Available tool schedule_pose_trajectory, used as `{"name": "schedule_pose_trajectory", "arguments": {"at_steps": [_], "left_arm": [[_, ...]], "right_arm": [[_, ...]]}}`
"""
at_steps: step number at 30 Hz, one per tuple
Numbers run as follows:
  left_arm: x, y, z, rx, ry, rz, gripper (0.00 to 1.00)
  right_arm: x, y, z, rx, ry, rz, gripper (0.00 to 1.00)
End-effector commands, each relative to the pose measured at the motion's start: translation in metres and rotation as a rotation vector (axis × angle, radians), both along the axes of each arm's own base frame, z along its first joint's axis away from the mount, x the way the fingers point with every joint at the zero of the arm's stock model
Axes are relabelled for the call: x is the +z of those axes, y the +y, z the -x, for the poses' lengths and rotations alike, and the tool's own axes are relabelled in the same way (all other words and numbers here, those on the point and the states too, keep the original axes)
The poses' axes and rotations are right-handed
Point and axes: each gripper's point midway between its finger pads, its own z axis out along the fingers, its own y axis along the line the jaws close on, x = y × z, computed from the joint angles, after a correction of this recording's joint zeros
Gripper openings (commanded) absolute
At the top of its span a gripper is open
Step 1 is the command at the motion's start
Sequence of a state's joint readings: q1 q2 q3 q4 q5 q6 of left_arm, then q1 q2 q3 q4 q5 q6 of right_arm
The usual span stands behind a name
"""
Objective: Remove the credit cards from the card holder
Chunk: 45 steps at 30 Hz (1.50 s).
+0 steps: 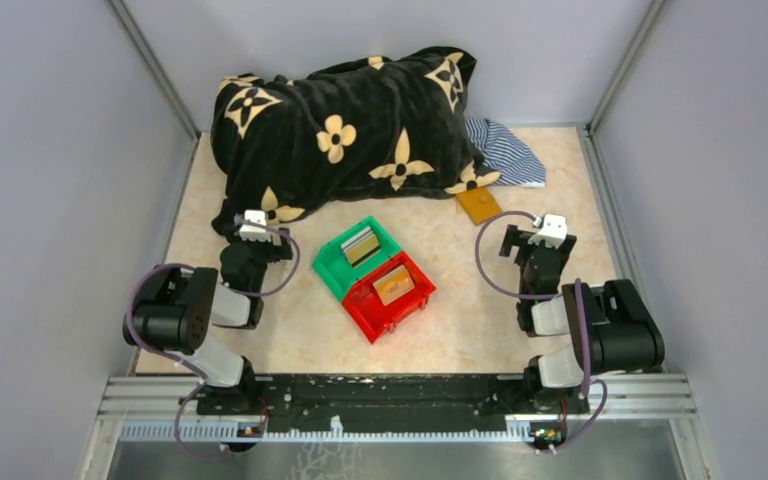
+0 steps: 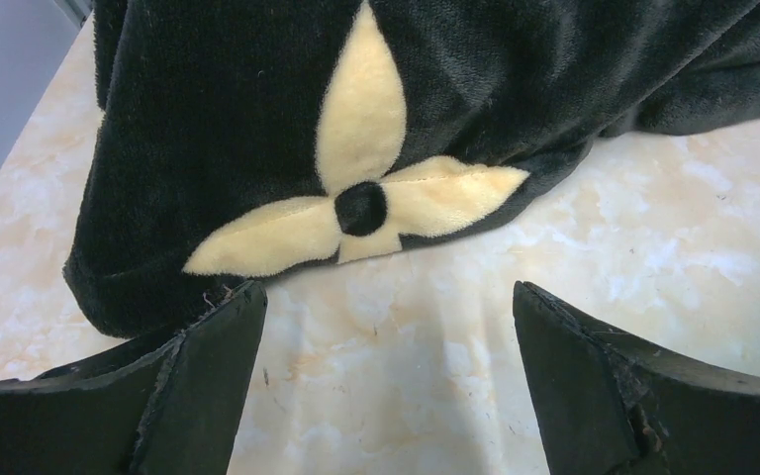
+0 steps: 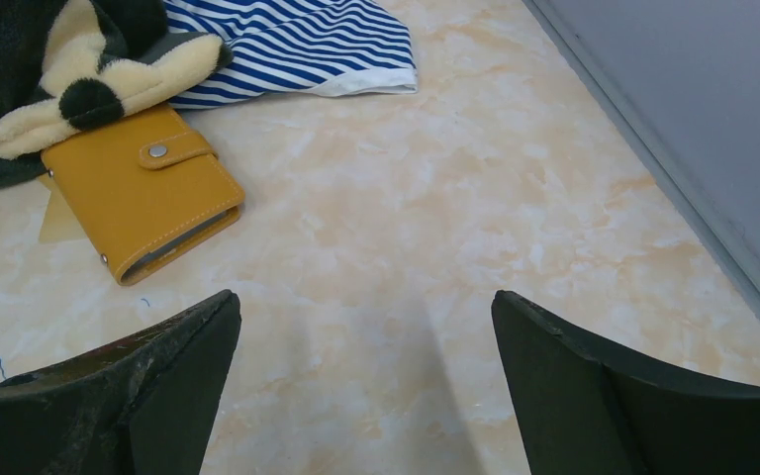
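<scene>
Right gripper (image 3: 363, 302) sits nearest in its wrist view, jaws spread wide with nothing between them; left gripper (image 2: 388, 297) is spread just as wide and equally unladen, facing the hem of the black blanket (image 2: 257, 109) with bare table (image 2: 653, 218) off to its right; so I judge the task at its opening step, the reach, with nothing grasped. The card holder (image 3: 139, 193) lies ahead and to the left of the right gripper, flat on the marble, folded shut with its strap tab (image 3: 173, 150) snapped over the front; its far corner is tucked under a cream flap of the blanket, and the striped cloth (image 3: 297, 40) lies just beyond it; no credit cards show at the holder (a gold-tan card (image 1: 395, 285) lies in the red bin (image 1: 368, 320) and a greyish card (image 1: 362, 245) in the green bin (image 1: 332, 272), mid-table). Next, as I read it, the right arm should swing left and forward to draw the holder clear of the flap, then one gripper pins it while the other lifts the strap; the snap may resist and the holder may slide. Room is good around the right gripper; the side wall (image 3: 673, 99) is well apart to its right; the blanket crowds the far side.
</scene>
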<state>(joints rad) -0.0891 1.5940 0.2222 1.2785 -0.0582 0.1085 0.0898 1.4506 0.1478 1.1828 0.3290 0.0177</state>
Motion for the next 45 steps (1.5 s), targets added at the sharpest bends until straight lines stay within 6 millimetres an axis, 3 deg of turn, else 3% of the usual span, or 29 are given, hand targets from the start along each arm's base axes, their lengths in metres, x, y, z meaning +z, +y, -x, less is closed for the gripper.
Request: {"name": "schedule_pose_trajectory", "arguments": {"at_steps": [1,10,13,15,19,21,25,27,29,32,34,36,37,42,45], "left_arm": [[0.009,-0.002,-0.005,-0.011,-0.030,0.009,1.00],[0.010,0.003,-0.006,0.017,-0.031,0.011,1.00],[0.022,0.015,-0.005,0.099,-0.017,0.032,1.00],[0.046,0.015,-0.003,0.098,-0.046,0.041,1.00],[0.109,-0.002,0.022,-0.004,-0.238,0.118,1.00],[0.131,-0.013,0.029,-0.046,-0.238,0.200,1.00],[0.172,-0.042,0.036,-0.146,-0.186,0.389,1.00],[0.179,-0.058,0.040,-0.191,-0.139,0.488,1.00],[0.186,-0.079,0.044,-0.284,-0.124,0.480,1.00],[0.176,-0.096,0.038,-0.295,-0.013,0.495,1.00],[0.159,-0.104,0.031,-0.295,0.075,0.516,1.00],[0.144,-0.111,0.024,-0.308,0.133,0.513,1.00],[0.141,-0.113,0.023,-0.316,0.148,0.508,0.99],[0.137,-0.109,0.023,-0.295,0.147,0.500,0.91],[0.132,-0.110,0.023,-0.291,0.170,0.506,0.85]], "right_arm": [[0.023,0.002,-0.010,0.004,-0.082,-0.004,0.99],[0.028,0.005,-0.012,0.028,-0.083,0.001,0.99],[0.048,0.021,-0.016,0.092,-0.009,0.033,0.99],[0.078,0.033,-0.023,0.103,-0.013,-0.110,0.99],[0.140,0.116,-0.024,0.544,0.084,-0.190,0.99],[0.155,0.141,-0.021,0.614,0.164,-0.192,0.99],[0.161,0.163,-0.022,0.587,0.238,-0.150,0.99],[0.156,0.184,-0.021,0.585,0.263,-0.104,0.99],[0.149,0.204,-0.019,0.565,0.280,-0.060,0.99],[0.132,0.249,-0.004,0.681,0.329,-0.112,0.97],[0.119,0.275,0.008,0.759,0.346,-0.161,0.76],[0.106,0.291,0.019,0.775,0.383,-0.180,0.34],[0.101,0.298,0.025,0.787,0.403,-0.176,0.23],[0.084,0.322,0.059,0.827,0.436,-0.119,0.02],[0.065,0.333,0.077,0.889,0.510,-0.173,0.00]]}}
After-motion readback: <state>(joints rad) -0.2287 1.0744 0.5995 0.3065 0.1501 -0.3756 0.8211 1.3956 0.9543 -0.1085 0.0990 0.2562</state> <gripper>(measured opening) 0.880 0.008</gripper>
